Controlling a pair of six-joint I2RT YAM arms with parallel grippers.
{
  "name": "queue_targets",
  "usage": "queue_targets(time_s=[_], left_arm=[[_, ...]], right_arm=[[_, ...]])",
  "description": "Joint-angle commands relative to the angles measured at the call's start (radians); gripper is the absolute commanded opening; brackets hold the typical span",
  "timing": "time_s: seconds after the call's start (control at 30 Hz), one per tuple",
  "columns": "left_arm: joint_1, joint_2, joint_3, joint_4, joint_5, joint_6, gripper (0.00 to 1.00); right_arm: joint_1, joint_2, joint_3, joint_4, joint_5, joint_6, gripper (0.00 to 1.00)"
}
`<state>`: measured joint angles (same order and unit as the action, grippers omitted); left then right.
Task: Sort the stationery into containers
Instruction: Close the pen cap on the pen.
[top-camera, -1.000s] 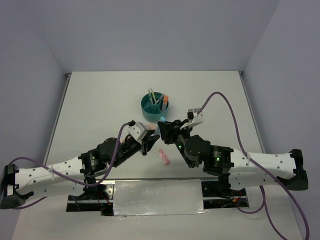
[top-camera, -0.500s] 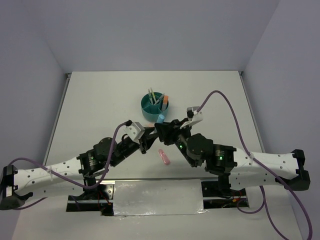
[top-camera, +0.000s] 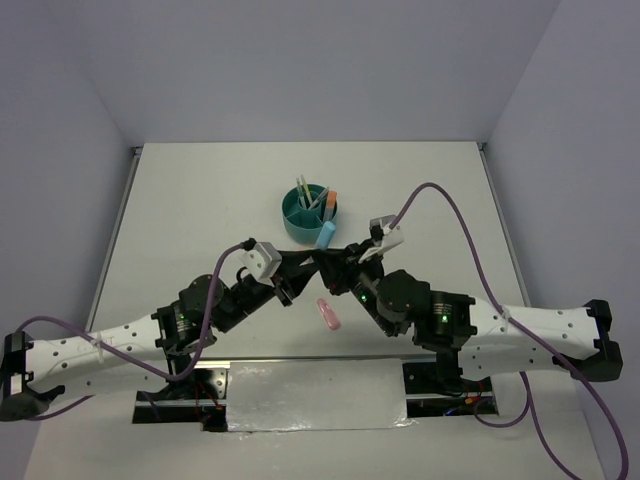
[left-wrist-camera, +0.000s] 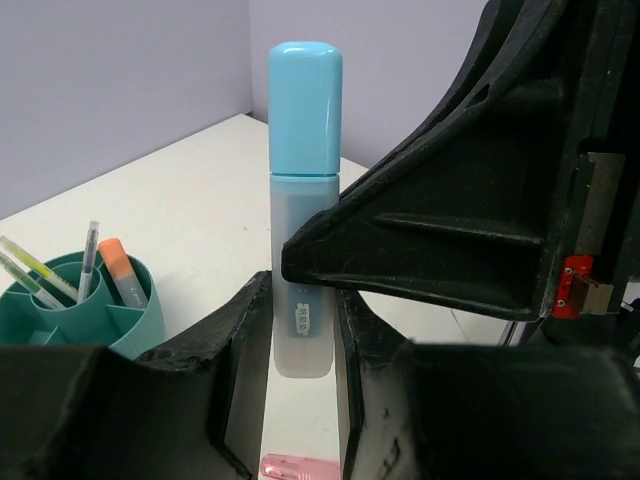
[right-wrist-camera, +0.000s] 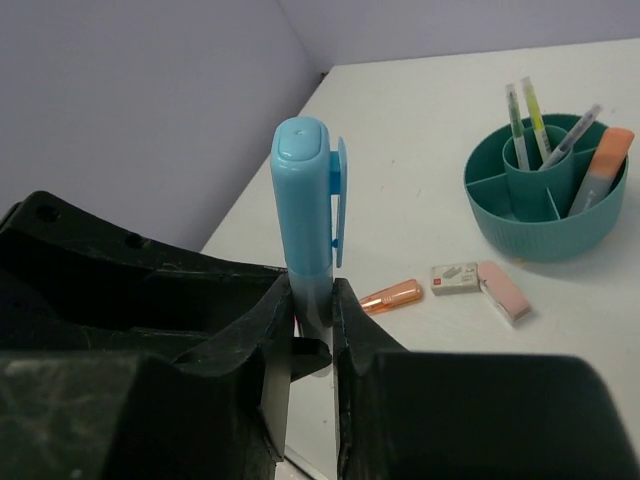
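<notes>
A white table (top-camera: 200, 200) fills the middle of the top view. Its surface is matte and flat. Along its left side runs a thin grey edge strip (top-camera: 115, 235), and at each far corner sits a small dark fitting (top-camera: 135, 150). Three plain lavender walls stand around the table: the back wall (top-camera: 300, 70), the left wall (top-camera: 50, 180) and the right wall (top-camera: 570, 150). At the near edge lies a wrinkled silver sheet (top-camera: 315, 395), shiny like foil. The left wrist view shows the same table (left-wrist-camera: 200, 190) meeting the wall in a corner. The right wrist view shows the table (right-wrist-camera: 400, 130) below a lavender wall (right-wrist-camera: 150, 100).
</notes>
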<state>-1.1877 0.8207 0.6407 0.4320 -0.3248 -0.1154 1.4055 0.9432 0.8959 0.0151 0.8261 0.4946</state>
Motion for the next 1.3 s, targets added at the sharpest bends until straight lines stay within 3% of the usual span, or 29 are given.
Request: queue_targets(time_s=[0.0, 0.03, 0.07, 0.13, 0.2, 0.3, 0.37, 0.43, 0.53, 0.6, 0.67, 0.8, 1.0, 1.27], left_arm=[[0.002, -0.002, 0.034, 0.097, 0.067, -0.036, 0.0], [0.002, -0.002, 0.049, 0.084, 0.076, -0.041, 0.04], [0.002, 0.0, 0.059, 0.041, 0.102, -0.047, 0.17], [0.002, -0.002, 0.077, -0.002, 0.127, -0.058, 0.24], [0.002, -0.014, 0.076, -0.015, 0.141, -0.061, 0.47], [0.002, -0.031, 0.076, -0.05, 0.19, -0.076, 0.66], [0.002, -0.043, 0.086, -0.102, 0.21, -0.089, 0.84], [0.002, -0.054, 0.118, -0.16, 0.22, -0.093, 0.93], [0.002, -0.087, 0.191, -0.294, 0.262, -0.096, 0.99], [0.002, -0.109, 0.261, -0.385, 0.299, -0.095, 0.99], [0.002, -0.112, 0.318, -0.429, 0.262, -0.116, 0.99], [0.002, -0.046, 0.508, -0.571, 0.123, -0.209, 0.99], [0.003, 0.075, 0.665, -0.725, 0.081, -0.293, 0.99], [0.014, 0.106, 0.611, -0.759, 0.223, -0.325, 0.87]], right_arm=[[0.018, -0.009, -0.031, 0.08, -0.084, -0.065, 0.08], [0.018, -0.029, -0.041, 0.098, -0.102, -0.092, 0.03], [0.013, -0.041, -0.055, 0.12, -0.125, -0.123, 0.0], [0.004, -0.084, -0.092, 0.158, -0.157, -0.177, 0.0], [-0.014, -0.119, -0.139, 0.213, -0.233, -0.244, 0.0], [-0.074, -0.185, -0.176, 0.221, -0.335, -0.274, 0.0], [-0.144, -0.228, -0.192, 0.198, -0.45, -0.292, 0.0], [-0.209, -0.244, -0.186, 0.152, -0.633, -0.309, 0.0], [-0.327, -0.264, -0.176, 0.071, -0.809, -0.327, 0.0], [-0.406, -0.262, -0.167, 0.019, -1.035, -0.358, 0.0], [-0.448, -0.25, -0.147, -0.013, -1.268, -0.369, 0.0], [-0.467, -0.157, -0.103, -0.084, -1.505, -0.387, 0.0], [-0.496, -0.107, -0.08, -0.05, -1.729, -0.363, 0.0], [-0.531, -0.104, -0.015, -0.116, -1.76, -0.386, 0.0]])
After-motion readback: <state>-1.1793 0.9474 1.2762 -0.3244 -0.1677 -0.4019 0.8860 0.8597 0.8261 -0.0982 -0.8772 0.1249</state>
